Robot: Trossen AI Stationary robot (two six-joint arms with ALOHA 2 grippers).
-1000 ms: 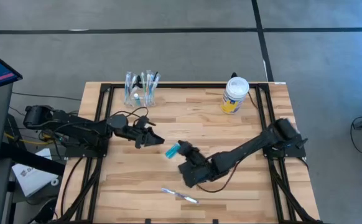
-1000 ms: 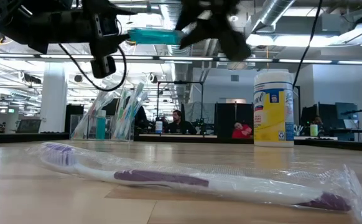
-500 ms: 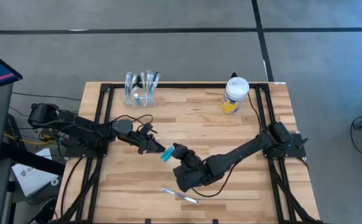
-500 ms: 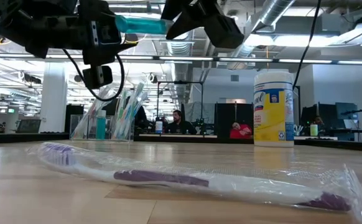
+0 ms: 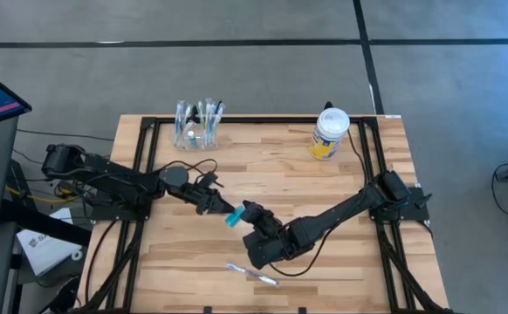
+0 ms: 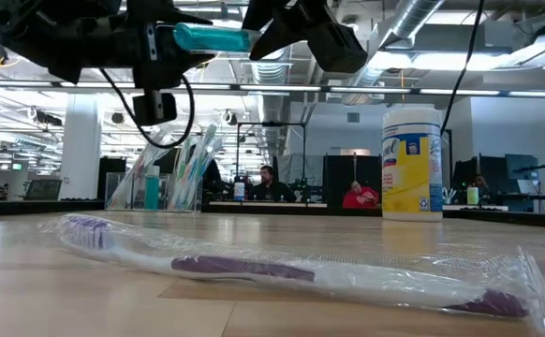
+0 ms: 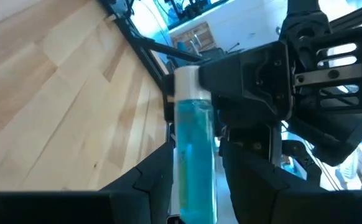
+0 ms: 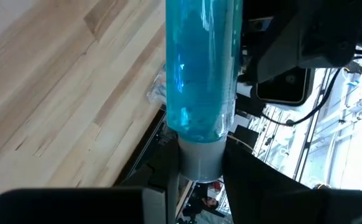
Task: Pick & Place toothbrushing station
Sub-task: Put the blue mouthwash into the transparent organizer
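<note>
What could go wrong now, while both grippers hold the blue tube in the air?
The teal tube hangs above the table between the left gripper and the right gripper. If one lets go early, it may drop. The wrapped toothbrush lies near the right arm, which might sweep it away.

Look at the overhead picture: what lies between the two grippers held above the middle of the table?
The teal-blue tube spans the gap between the left gripper and the right gripper; each wrist view shows it between that gripper's own fingers.
</note>
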